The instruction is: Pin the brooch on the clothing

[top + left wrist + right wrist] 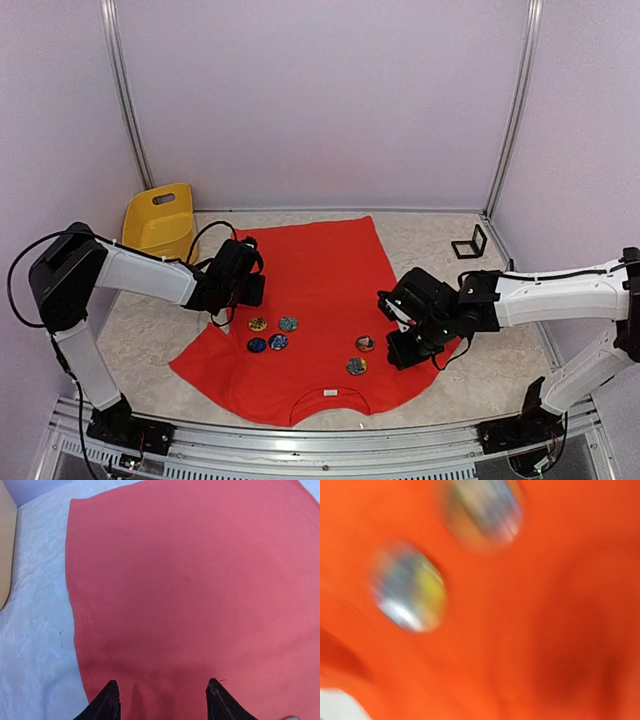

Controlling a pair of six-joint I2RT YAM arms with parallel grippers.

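Note:
The red-orange T-shirt [310, 270] lies flat on the table with its neck toward the near edge. Several round brooches lie on it: a group left of centre [272, 334] and two at the right, one [366, 343] above the other [356, 366]. My left gripper [252, 290] hovers over the shirt's left part. In the left wrist view it [163, 690] is open and empty above bare red cloth [190, 580]. My right gripper [397, 345] is low over the shirt beside the two right brooches. The right wrist view is blurred; it shows two brooches [410, 587] [482, 510] and no fingers.
A yellow bin [160, 220] stands at the back left; its edge shows in the left wrist view [4, 555]. A small black frame [470, 245] stands at the back right. Metal posts rise at both back corners.

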